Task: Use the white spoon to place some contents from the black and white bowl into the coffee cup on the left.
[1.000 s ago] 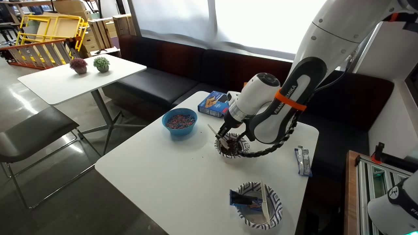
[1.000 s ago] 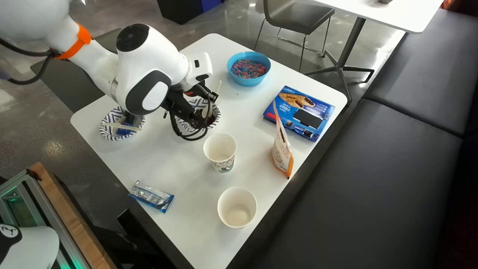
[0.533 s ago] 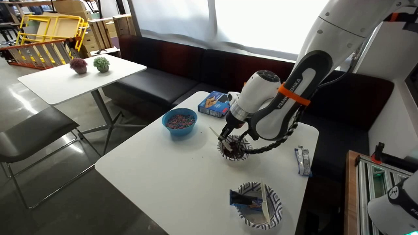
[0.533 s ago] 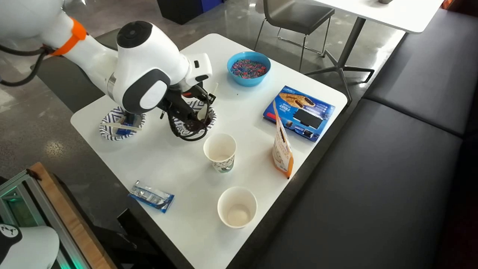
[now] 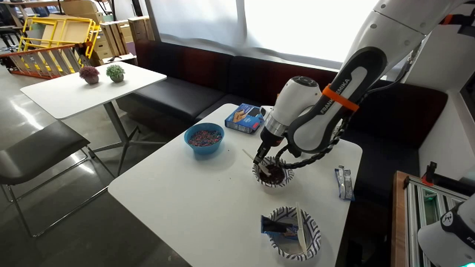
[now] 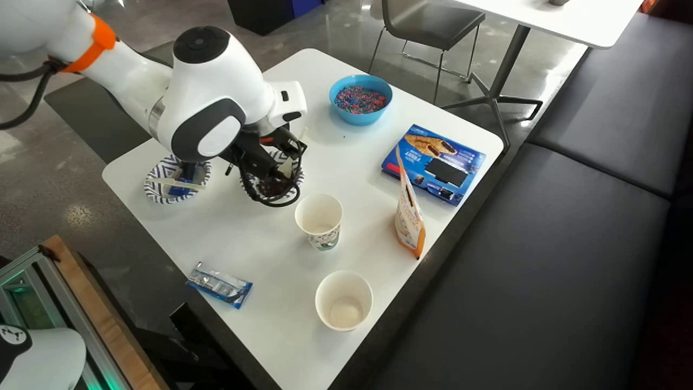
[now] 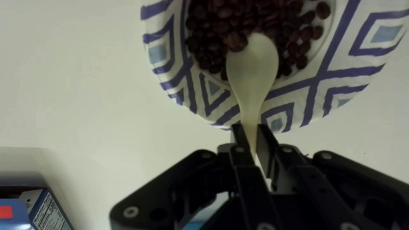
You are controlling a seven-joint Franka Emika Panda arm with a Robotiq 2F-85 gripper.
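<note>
My gripper [image 7: 250,129] is shut on the handle of the white spoon [image 7: 254,68]. In the wrist view the spoon's head lies over the dark brown beans in the black and white bowl [image 7: 314,80]. A bean or two overlap the edge of its tip; I cannot tell whether they rest in it. In an exterior view the gripper [image 5: 257,161] is at the rim of the bowl [image 5: 288,181], with the spoon [image 5: 264,169] slanting in. Two white cups, a nearer-to-bowl cup [image 6: 319,216] and a farther cup [image 6: 344,303], stand upright in an exterior view; no contents show inside.
A blue bowl [image 5: 203,148] holds colourful bits. A blue box [image 6: 433,162] and an upright orange-white bag [image 6: 410,219] stand near the bench edge. A larger striped dish [image 5: 314,235] holds another spoon and a packet. Blue packets [image 6: 219,284] lie near the table edge.
The gripper and spoon have moved toward the striped dish's side of the table. The black and white bowl has slid the same way with them. The cups have not moved.
</note>
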